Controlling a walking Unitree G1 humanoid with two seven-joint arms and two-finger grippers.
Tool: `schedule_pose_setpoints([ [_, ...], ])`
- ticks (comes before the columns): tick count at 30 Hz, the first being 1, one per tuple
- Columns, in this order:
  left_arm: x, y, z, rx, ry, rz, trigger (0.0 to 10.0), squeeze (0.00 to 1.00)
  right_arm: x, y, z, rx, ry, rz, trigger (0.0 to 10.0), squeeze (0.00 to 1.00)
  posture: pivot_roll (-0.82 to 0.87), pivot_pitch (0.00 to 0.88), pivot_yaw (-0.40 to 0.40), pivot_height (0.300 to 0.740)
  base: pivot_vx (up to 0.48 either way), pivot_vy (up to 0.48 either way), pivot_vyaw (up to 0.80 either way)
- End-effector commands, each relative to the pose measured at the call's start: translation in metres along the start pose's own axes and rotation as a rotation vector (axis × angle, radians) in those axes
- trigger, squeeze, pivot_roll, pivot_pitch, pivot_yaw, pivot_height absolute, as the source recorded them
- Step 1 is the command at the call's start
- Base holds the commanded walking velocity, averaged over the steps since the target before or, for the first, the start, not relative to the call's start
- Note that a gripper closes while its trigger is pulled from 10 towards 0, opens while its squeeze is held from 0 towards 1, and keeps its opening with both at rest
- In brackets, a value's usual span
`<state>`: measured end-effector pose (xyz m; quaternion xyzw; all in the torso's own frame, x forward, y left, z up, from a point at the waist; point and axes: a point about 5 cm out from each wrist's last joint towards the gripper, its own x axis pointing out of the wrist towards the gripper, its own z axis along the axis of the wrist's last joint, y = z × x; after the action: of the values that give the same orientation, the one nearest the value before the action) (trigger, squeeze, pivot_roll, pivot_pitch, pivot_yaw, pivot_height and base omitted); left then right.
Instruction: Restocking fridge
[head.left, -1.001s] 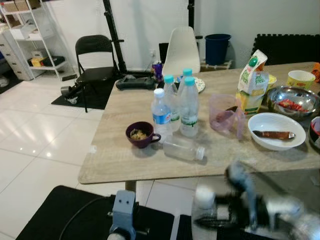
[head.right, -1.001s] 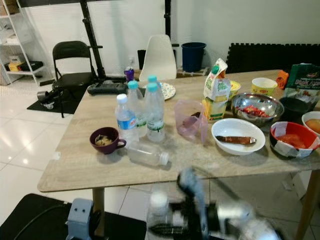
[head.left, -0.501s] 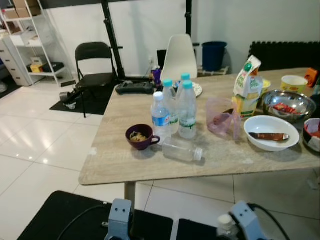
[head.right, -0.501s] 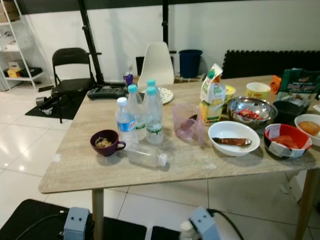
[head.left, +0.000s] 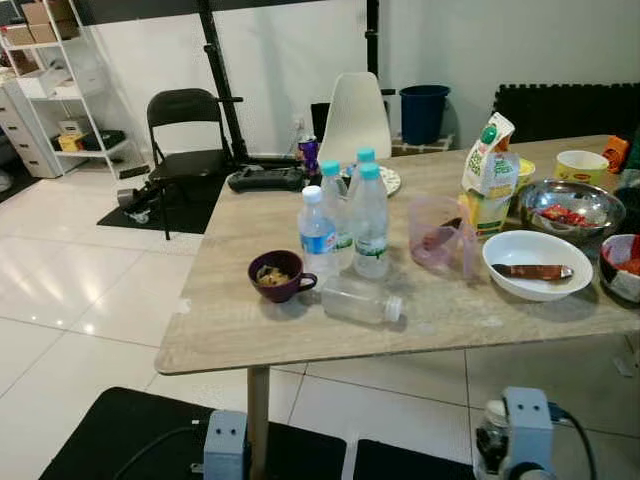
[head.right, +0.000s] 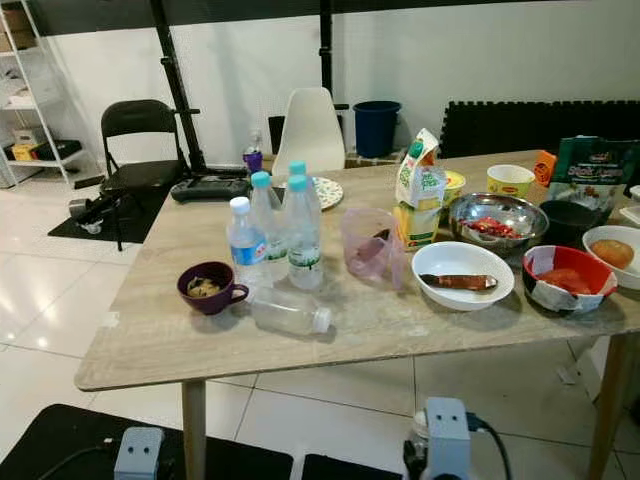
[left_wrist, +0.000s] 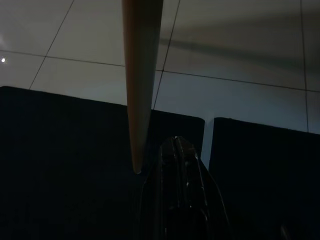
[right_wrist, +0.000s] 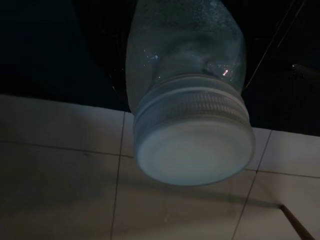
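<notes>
Wooden worktop (head.left: 240, 310) stands on white tile floor (head.left: 70, 300), carrying bottles (head.left: 345, 220) and bowls (head.left: 535, 262). Right gripper (right_wrist: 190, 65), raised earlier, is now lowered, jaws gripping a bottle (right_wrist: 192, 145); left jaws (left_wrist: 177, 190) closed, empty.

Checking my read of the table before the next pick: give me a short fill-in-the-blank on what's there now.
1. The clear bottle next to the purple cup is lying on its ____.
2. The standing water bottles number ____.
3. The white bowl sits on the table to the ____ of the pink pitcher.
4. The right gripper carries a bottle with a ____ cap.

Missing words: side; four; right; white
</notes>
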<state>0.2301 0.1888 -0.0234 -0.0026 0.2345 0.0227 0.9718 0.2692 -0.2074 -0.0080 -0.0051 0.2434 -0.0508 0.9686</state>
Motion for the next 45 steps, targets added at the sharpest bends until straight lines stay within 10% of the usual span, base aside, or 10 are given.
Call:
schedule_pose_setpoints([
  [1,-0.003,0.006,-0.010,-0.028,0.041,0.034,10.0,0.00,0.001,0.002,0.003,-0.030,-0.027,-0.010,10.0,0.00,0.02,0.105,0.049,0.740,0.000,0.000,0.00],
  [25,0.006,-0.018,-0.007,0.020,0.053,-0.030,10.0,0.00,0.005,0.008,0.009,-0.148,-0.094,0.052,10.0,0.00,0.01,0.114,0.024,0.740,0.000,0.000,0.00],
  [45,0.010,-0.020,-0.002,0.024,0.045,-0.046,10.0,0.00,0.001,0.011,-0.004,-0.136,-0.064,0.066,10.0,0.00,0.01,0.116,0.035,0.740,0.000,-0.480,0.00],
])
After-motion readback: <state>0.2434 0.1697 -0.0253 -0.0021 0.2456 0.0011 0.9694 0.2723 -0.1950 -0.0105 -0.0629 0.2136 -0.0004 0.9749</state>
